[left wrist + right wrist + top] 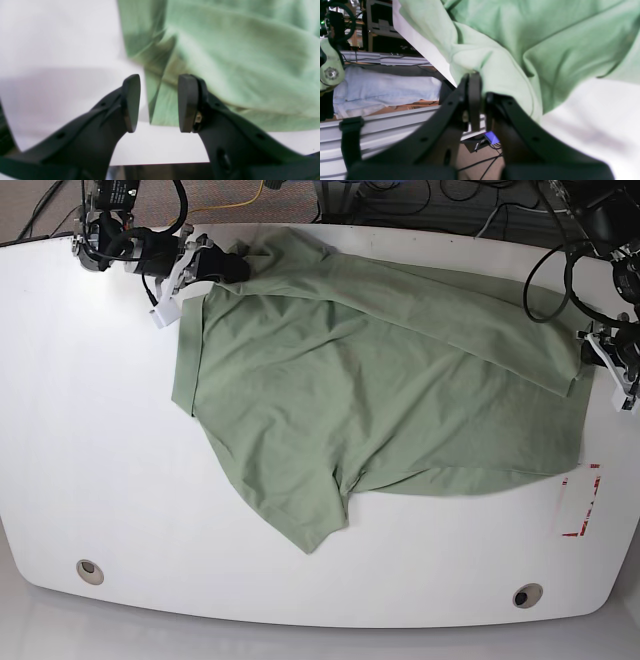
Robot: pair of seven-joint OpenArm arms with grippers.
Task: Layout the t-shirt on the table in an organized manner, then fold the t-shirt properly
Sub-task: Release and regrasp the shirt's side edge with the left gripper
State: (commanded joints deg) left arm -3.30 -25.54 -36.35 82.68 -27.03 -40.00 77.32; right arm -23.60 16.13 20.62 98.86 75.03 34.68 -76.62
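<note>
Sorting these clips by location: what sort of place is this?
Probably a robotics lab or workshop: cables trail behind the white table, equipment cases sit on racks, and two arms work the t-shirt.

Overhead base view; both wrist views close over t-shirt (380,380) edges

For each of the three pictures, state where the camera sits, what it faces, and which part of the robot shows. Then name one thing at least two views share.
Left wrist: rides behind the left gripper, jaws apart and empty, facing a t-shirt edge on the table.
Right wrist: behind the right gripper, shut on t-shirt fabric at the table's edge; room clutter beyond.
Base: overhead, looking down on the whole tabletop, shirt spread between both arms, red tape mark near one end.
Shared: all three show the green t-shirt and white table.
</note>
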